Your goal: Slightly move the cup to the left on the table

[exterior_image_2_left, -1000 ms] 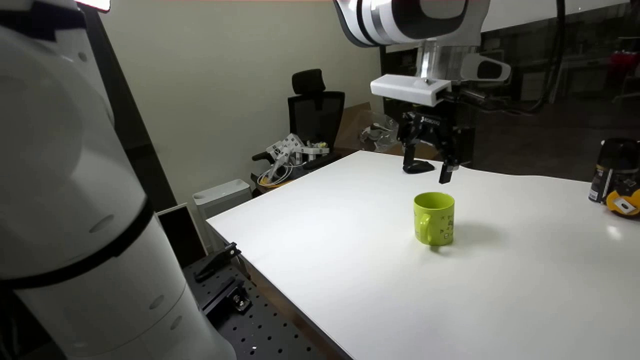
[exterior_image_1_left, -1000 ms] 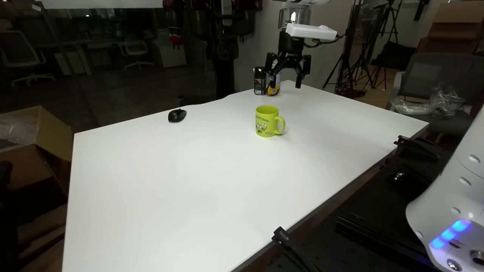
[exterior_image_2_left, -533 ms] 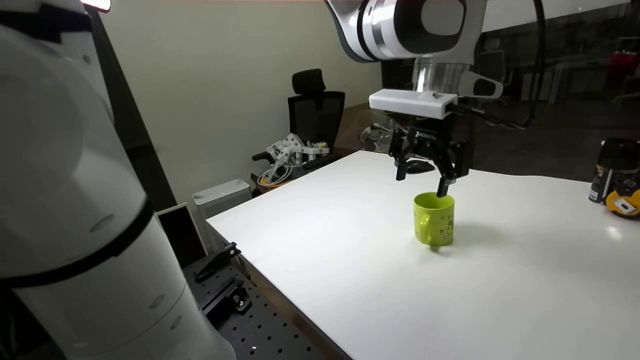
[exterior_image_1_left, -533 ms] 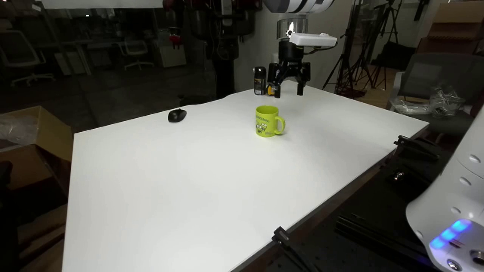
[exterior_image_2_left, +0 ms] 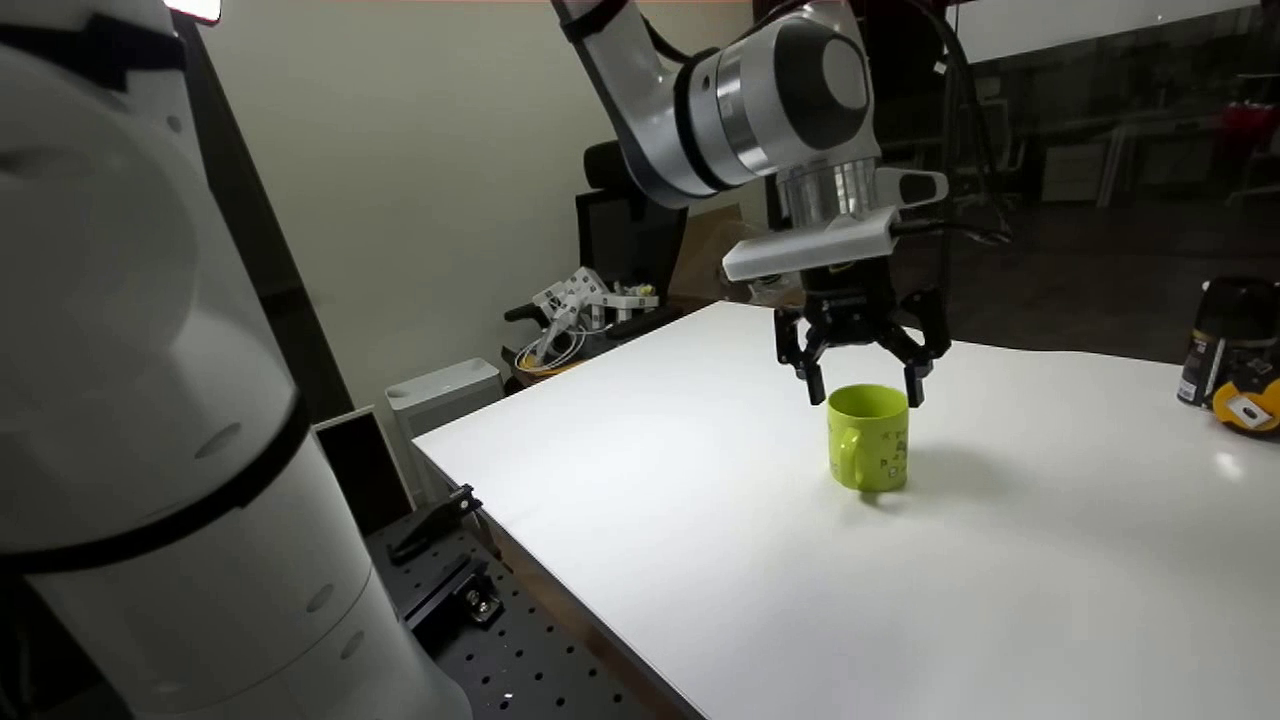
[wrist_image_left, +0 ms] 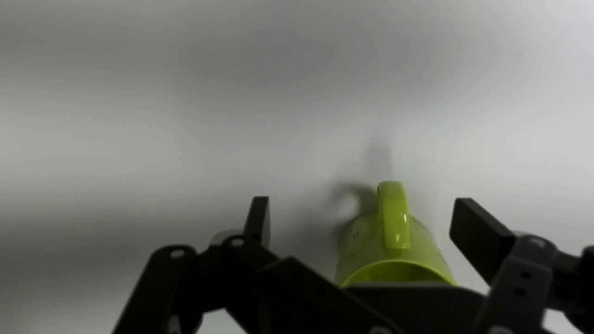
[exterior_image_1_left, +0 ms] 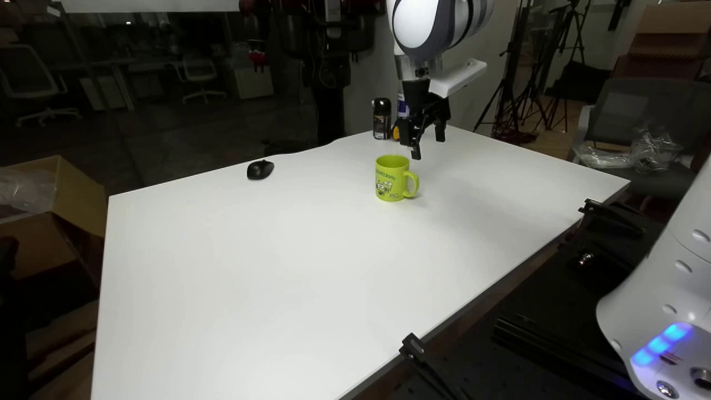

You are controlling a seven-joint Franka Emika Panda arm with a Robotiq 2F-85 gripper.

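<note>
The cup (exterior_image_1_left: 391,180), a yellow-green mug, stands upright on the white table (exterior_image_1_left: 266,266). It also shows in an exterior view (exterior_image_2_left: 872,442), its handle facing that camera. My gripper (exterior_image_1_left: 428,145) is open and empty, tilted, close to the cup at about rim height or a little above. In an exterior view the gripper (exterior_image_2_left: 866,395) has one fingertip on each side of the cup's rim. In the wrist view the cup (wrist_image_left: 364,243) lies between the spread fingers of the gripper (wrist_image_left: 362,206), with gaps on both sides. The gripper's body hides part of its rim.
A black mouse-like object (exterior_image_1_left: 260,170) lies near the table's far edge. A dark bottle (exterior_image_1_left: 381,119) and a yellow-black item (exterior_image_2_left: 1250,403) stand at the back. Clamps (exterior_image_1_left: 414,347) grip the table's edge by the robot base (exterior_image_1_left: 655,333).
My gripper has come down toward the cup, turned and tilted, so that its fingers now stand on either side of the rim. The cup has not moved.
</note>
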